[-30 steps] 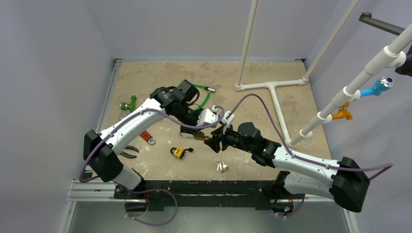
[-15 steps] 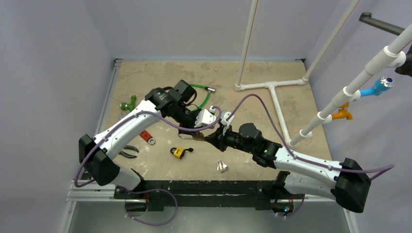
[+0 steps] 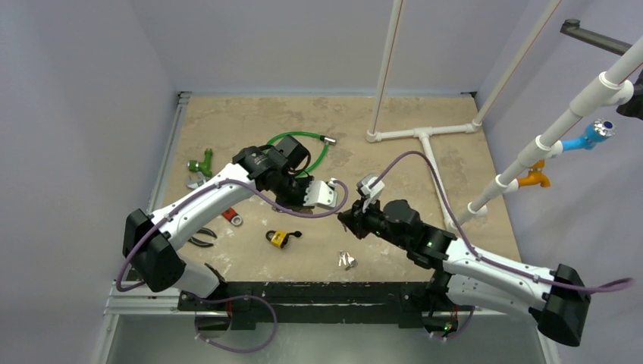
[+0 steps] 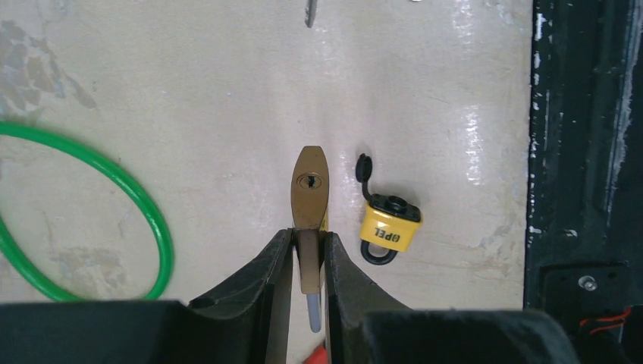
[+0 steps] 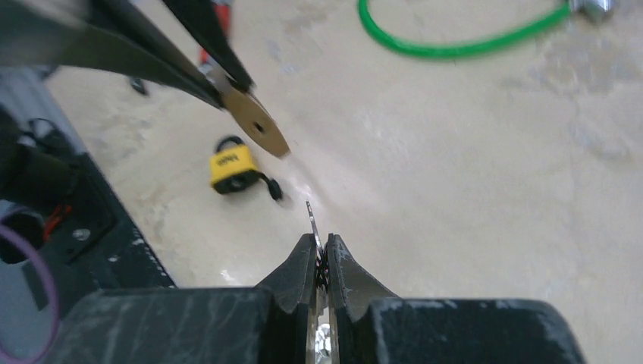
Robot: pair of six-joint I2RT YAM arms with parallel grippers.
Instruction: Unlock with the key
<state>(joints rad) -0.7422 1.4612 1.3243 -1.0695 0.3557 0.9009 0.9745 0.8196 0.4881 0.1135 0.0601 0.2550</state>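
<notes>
Comparing views, we see the left pincer [image 4: 308, 236] clamped on the brass padlock [image 4: 309, 208] above the surface [image 4: 189, 91], the right pincer [image 5: 320, 244] pinching the key [image 5: 312, 218] nearby; only wrist views reveal the keyhole [image 4: 309, 180].

Three views: one high overview and two close wrist views, all meeting at the near middle of the surface [image 3: 250, 121].
The top camera sits above and behind the arm bases and looks down and forward over the whole surface. The left wrist camera looks almost straight down from close by, past the left end effector [image 4: 308, 235] and the brass padlock [image 4: 311, 186] it grips. The right wrist camera looks low and slantwise along the right end effector [image 5: 320, 241] and its key [image 5: 311, 216], facing that padlock. All three views show the yellow padlock [image 3: 279, 239] [image 4: 388, 225] [image 5: 233, 168] and the green cable [image 3: 286, 136] [image 4: 158, 225] [image 5: 455, 51].
</notes>
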